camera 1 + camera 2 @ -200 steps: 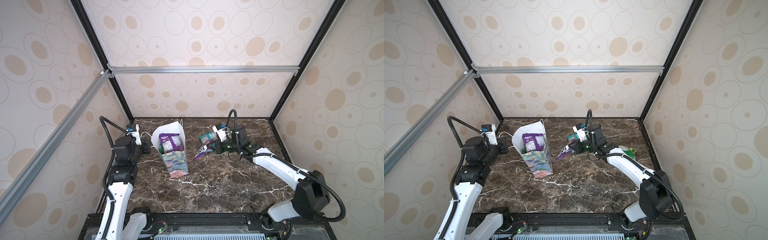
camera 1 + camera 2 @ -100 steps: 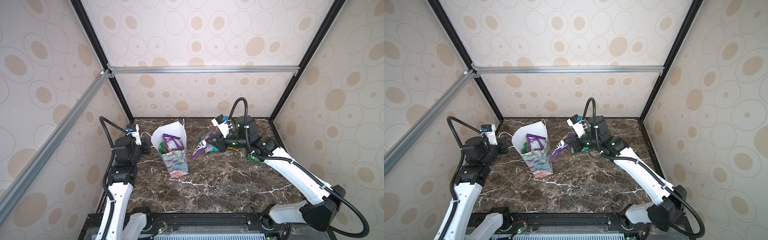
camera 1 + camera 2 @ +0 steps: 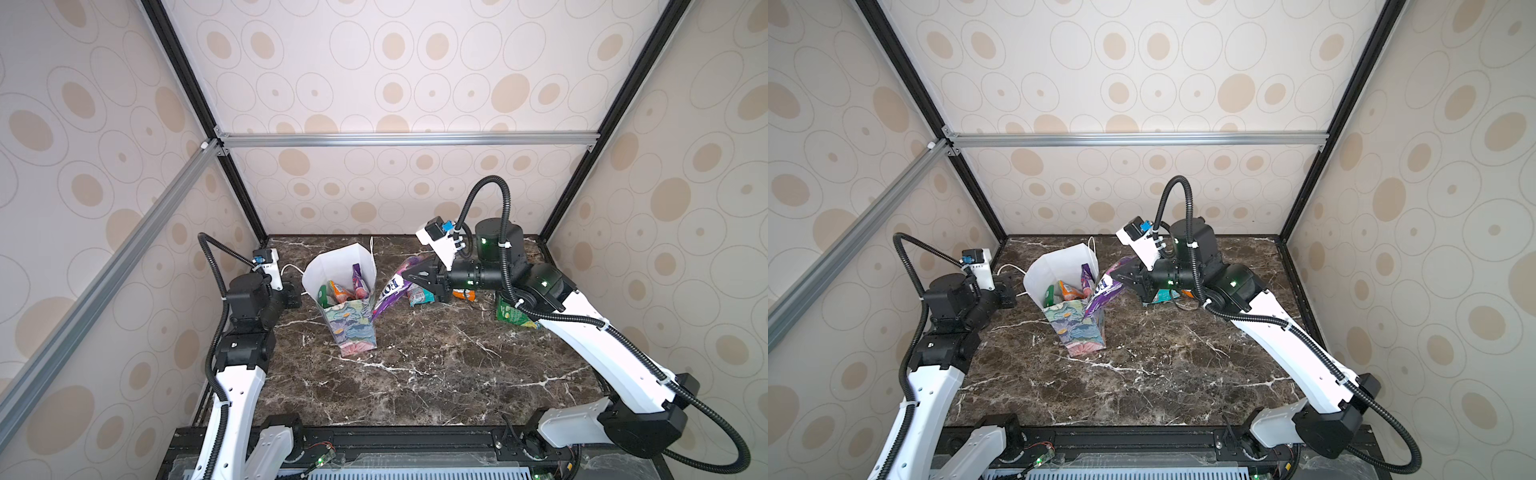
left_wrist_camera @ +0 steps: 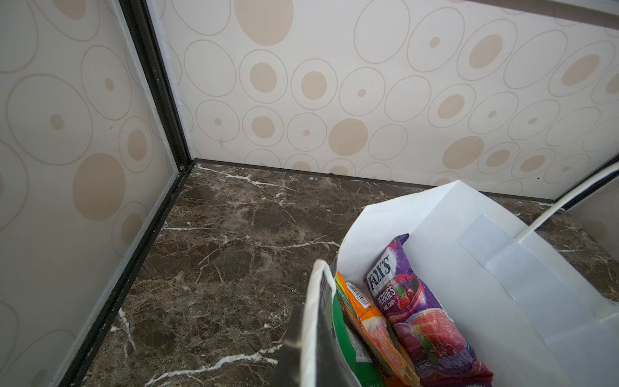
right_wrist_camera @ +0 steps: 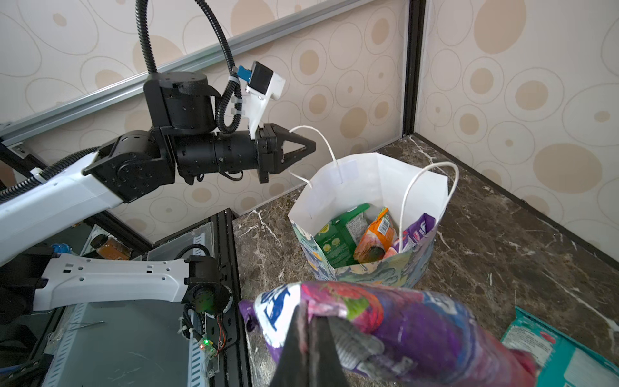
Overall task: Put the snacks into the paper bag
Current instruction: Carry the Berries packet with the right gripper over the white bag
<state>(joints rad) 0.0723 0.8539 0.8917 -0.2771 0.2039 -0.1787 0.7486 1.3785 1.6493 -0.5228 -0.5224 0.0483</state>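
The floral paper bag (image 3: 353, 328) stands open at the back of the table, white inside. My left gripper (image 3: 298, 293) is shut on its white cord handle (image 5: 330, 147) at the bag's left rim. Inside the bag stand a green snack (image 5: 338, 234), an orange one (image 5: 375, 234) and a purple FOX'S one (image 4: 412, 301). My right gripper (image 3: 405, 276) is shut on another purple snack packet (image 3: 388, 291), which hangs tilted just right of the bag's mouth, its lower end clear of the bag. On the table lie a teal snack (image 3: 419, 296), an orange snack (image 3: 463, 294) and a green snack (image 3: 513, 313).
Patterned walls close in the marble table (image 3: 415, 374) on three sides, with a black frame post (image 4: 157, 100) in the back left corner. The loose packets lie behind and under my right arm (image 3: 582, 328).
My right gripper has lifted the purple packet higher and carried it left towards the bag's mouth. The left arm and the bag have stayed put.
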